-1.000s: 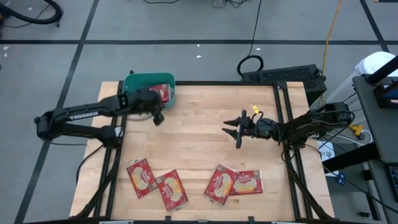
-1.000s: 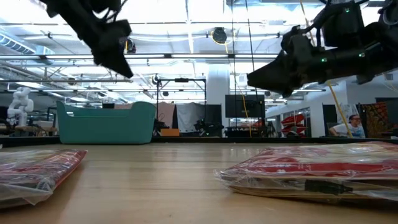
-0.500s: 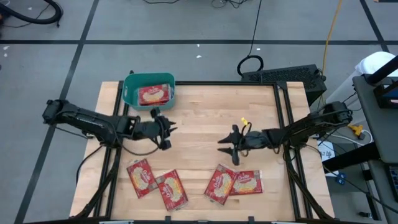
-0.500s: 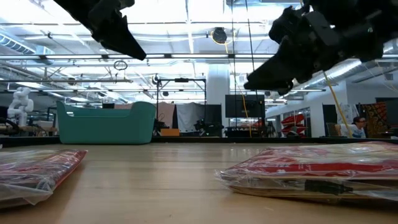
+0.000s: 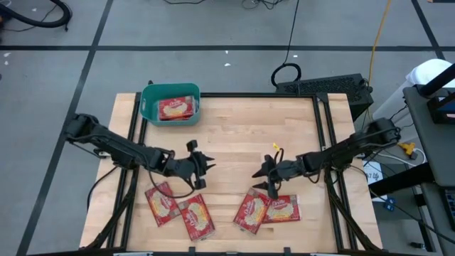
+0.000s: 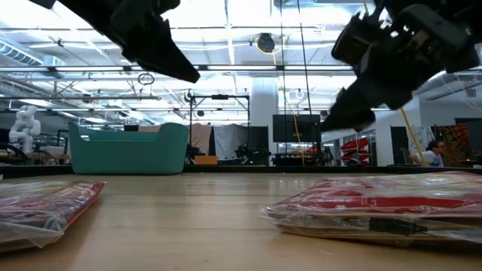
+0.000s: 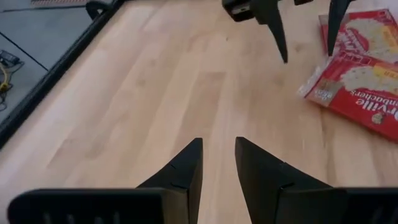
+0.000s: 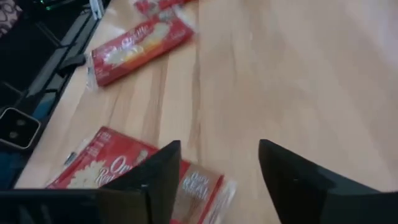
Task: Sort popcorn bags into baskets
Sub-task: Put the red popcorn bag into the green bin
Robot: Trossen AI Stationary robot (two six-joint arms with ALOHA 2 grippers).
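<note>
My right jaws (image 5: 264, 178) stand spread with nothing between them, hanging just above the pair of overlapping popcorn bags (image 5: 269, 210) in the lower middle-right of the high view; the right wrist view shows one of those packets (image 8: 134, 171) directly under the gap. My left jaws (image 5: 204, 171) are parted only a little and empty, over bare worktop (image 5: 234, 135) in the lower centre, with two more bags (image 5: 179, 208) just below them in the lower left of the frame. The teal basket (image 5: 170, 107) sits at the upper left corner of the worktop, well apart from both arms, with one bag (image 5: 175, 107) already lying in it. I judge I am at the reach-for-pickup step. Next I need to lower the right jaws onto the upper packet's edge, close on one bag only, then carry it across to the basket.
</note>
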